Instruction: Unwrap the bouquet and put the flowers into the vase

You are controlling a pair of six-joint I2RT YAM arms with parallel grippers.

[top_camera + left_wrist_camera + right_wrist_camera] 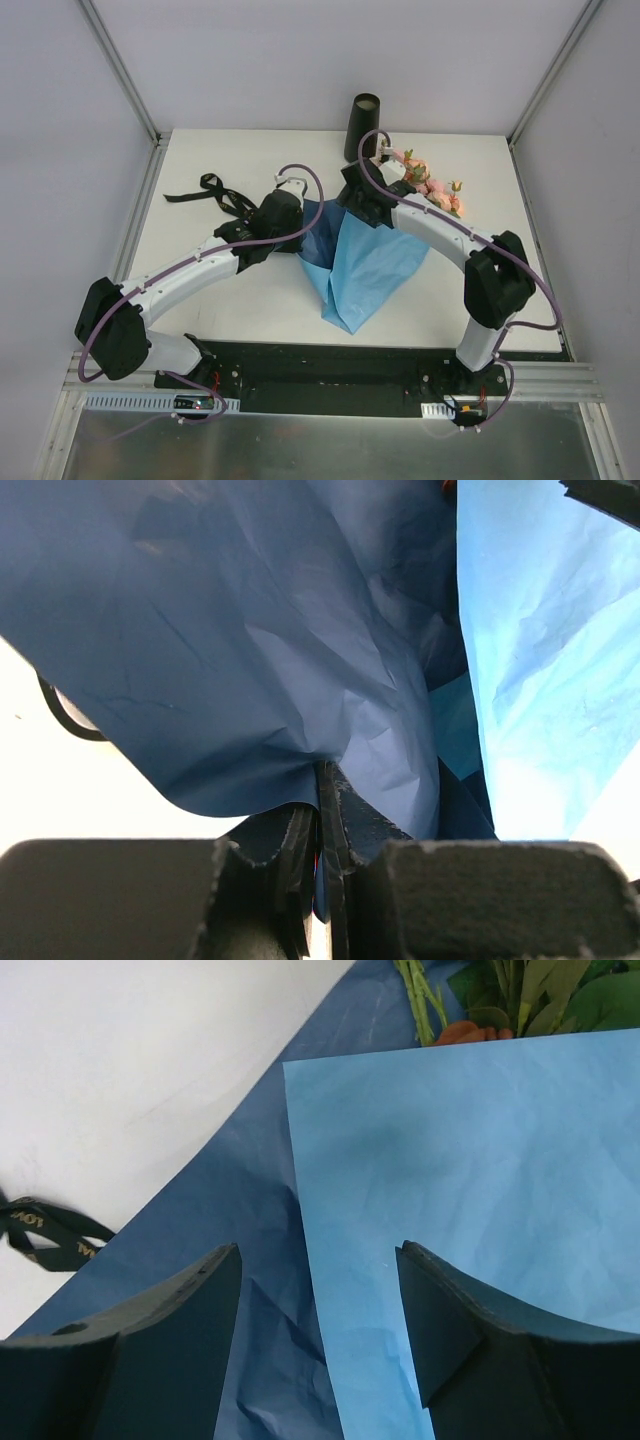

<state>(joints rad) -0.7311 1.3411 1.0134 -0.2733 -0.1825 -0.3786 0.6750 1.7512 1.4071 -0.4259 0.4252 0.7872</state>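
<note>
Mid-table, L gripper [325, 875] pinches blue wrapping paper [250, 680]; R gripper [318, 1295] spread over it. Unwrapping underway, I reckon; next I need paper pulled clear of roses [437, 192].

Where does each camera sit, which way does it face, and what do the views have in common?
Top external: high behind the robot, looking down on the table; left arm and right arm show.
Left wrist: on the left arm, facing the blue paper; left gripper shut on it.
Right wrist: on the right arm, facing down at the paper; right gripper open.
Shared: all show the blue paper; top and right wrist also the flowers.
</note>
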